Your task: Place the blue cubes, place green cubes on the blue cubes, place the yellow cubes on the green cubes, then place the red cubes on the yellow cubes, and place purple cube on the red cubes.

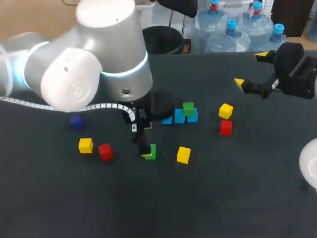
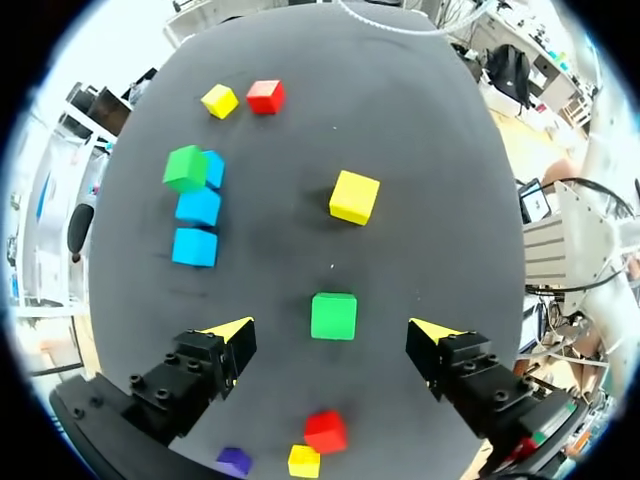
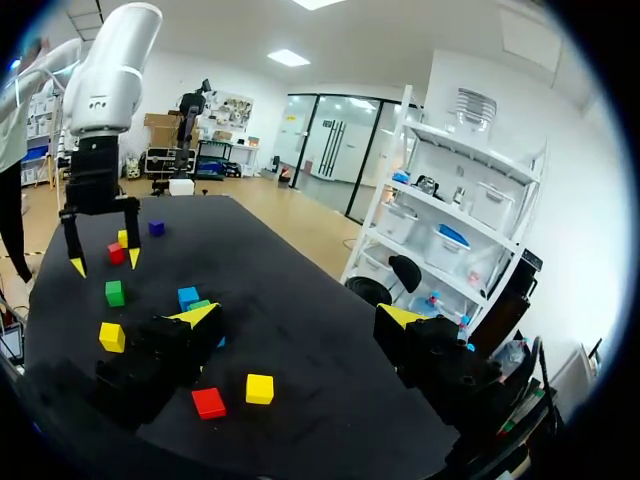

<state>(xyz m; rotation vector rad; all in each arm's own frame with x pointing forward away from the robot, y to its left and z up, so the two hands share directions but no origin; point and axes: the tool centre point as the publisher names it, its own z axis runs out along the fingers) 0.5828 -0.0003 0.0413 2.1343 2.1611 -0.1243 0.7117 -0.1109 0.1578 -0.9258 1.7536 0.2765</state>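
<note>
Three blue cubes [image 1: 179, 116] lay close together in one row on the dark table [image 1: 237, 188], and one green cube [image 1: 188, 108] sat on top of the row's right end. A second green cube [image 2: 334, 316] lay near the row, on the robot's side of it. The left gripper [image 2: 332, 331] hung over this cube with its fingers spread wide, not touching it. The right gripper [image 1: 251, 69] was well apart from the row, to its right, also spread and holding nothing. One yellow cube [image 1: 226, 110] and one red cube [image 1: 226, 127] lay right of the row. Another yellow cube [image 1: 184, 154] lay before it. Far left of the row were a third yellow cube [image 1: 85, 145], another red cube [image 1: 105, 150] and the purple cube [image 1: 76, 121].
</note>
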